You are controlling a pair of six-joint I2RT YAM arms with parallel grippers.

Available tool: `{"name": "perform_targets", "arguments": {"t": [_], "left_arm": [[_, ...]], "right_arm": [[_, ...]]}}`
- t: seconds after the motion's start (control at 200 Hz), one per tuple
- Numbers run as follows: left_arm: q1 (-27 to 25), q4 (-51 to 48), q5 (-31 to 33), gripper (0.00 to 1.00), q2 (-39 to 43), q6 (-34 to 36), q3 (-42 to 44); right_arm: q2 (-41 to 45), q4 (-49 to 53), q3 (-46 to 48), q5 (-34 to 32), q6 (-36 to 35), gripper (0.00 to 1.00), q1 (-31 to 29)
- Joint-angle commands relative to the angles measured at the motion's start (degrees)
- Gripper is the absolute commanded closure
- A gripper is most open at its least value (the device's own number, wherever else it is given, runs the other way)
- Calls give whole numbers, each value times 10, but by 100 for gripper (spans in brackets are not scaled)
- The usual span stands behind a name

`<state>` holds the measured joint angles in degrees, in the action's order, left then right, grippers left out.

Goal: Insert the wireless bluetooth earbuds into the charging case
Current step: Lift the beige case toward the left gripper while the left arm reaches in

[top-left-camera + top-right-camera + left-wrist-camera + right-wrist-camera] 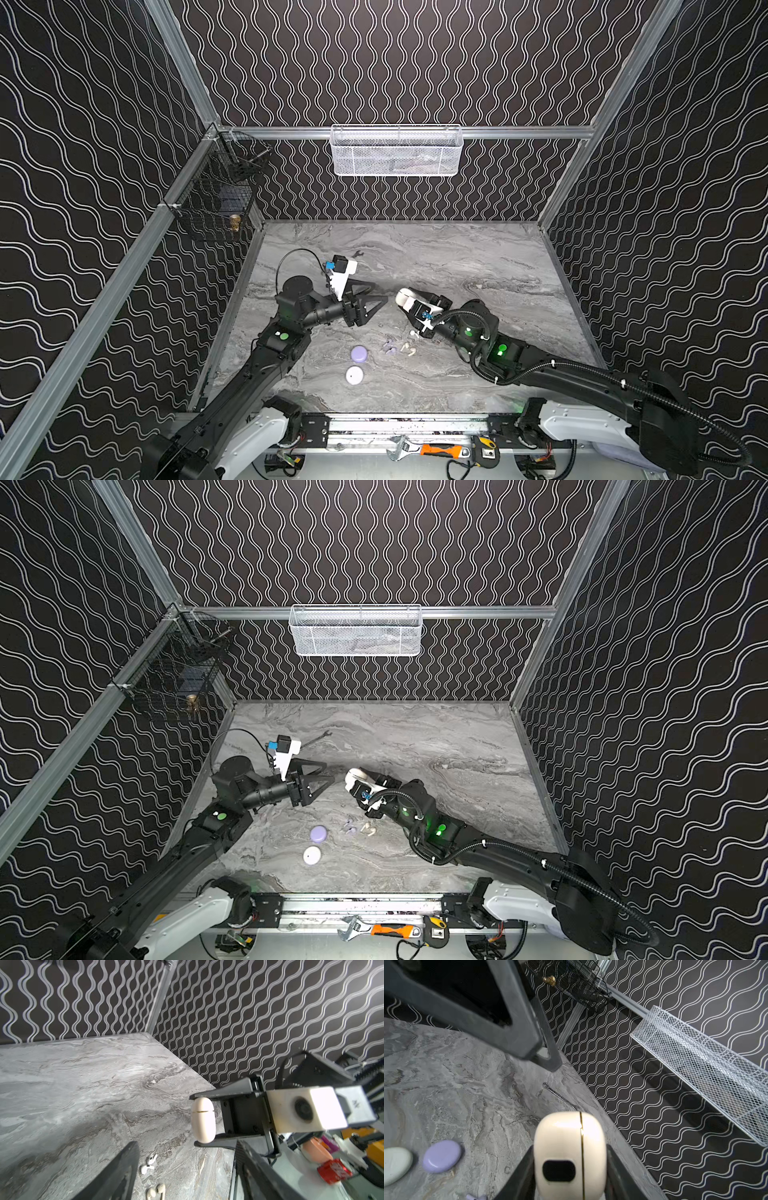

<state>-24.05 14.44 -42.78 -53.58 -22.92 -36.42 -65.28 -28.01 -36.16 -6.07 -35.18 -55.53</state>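
My right gripper (402, 300) is shut on a cream charging case (569, 1142), held above the table with its lid closed; in the left wrist view the case (202, 1120) sits between the two black fingers. My left gripper (379, 292) hangs just left of the case, open and empty, its fingers (519, 1043) pointing toward it. The earbuds lie loose on the marble below: white ones (409, 351) (148, 1164) and lilac ones (389, 348). A lilac case (358, 353) and a white case (354, 375) rest closed nearer the front.
A thin wrench (357, 253) lies on the table behind the left gripper. A white mesh basket (395, 151) hangs on the back wall and a black wire basket (216, 195) on the left wall. Hand tools (419, 449) lie beyond the front rail.
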Motion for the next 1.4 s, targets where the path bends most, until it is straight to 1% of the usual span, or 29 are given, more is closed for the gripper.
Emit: {"name": "perform_targets", "arguments": {"t": [0.0, 0.085, 0.145, 0.205, 0.25, 0.44, 0.556, 0.696, 0.881, 1.266, 1.331, 1.391], "left_arm": [[-20, -3, -2, 29, -11, 43, -13], [-39, -22, 12, 31, -18, 61, -24], [-51, -25, 15, 33, -23, 66, -28], [-64, -33, 18, 41, -27, 73, -33], [-72, -40, 22, 45, -30, 79, -36], [-93, -56, 49, 47, -26, 91, -38], [-97, -41, 39, 55, -21, 85, -33], [-99, -45, 39, 57, -20, 86, -35], [-103, -46, 38, 63, -21, 88, -36], [-106, -54, 48, 61, -30, 95, -38], [-106, -57, 49, 66, -32, 97, -40], [-106, -58, 50, 68, -33, 98, -41]], "right_arm": [[2, -36, -3, 26, -10, 81, -4], [-4, -42, -5, 21, -11, 81, -5], [-9, -39, -9, 22, -13, 81, -7], [-15, -42, -13, 18, -14, 81, -7], [-19, -52, -12, 13, -16, 82, -9], [-17, -93, -1, 9, -27, 82, -12], [-15, -134, 12, 3, -38, 82, -17], [-17, -183, 31, -10, -57, 82, -26], [-23, -195, 32, -11, -64, 82, -33], [-40, -207, 23, -14, -81, 82, -41], [-43, -211, 22, -16, -84, 82, -41], [-44, -216, 22, -21, -87, 82, -41]]}}
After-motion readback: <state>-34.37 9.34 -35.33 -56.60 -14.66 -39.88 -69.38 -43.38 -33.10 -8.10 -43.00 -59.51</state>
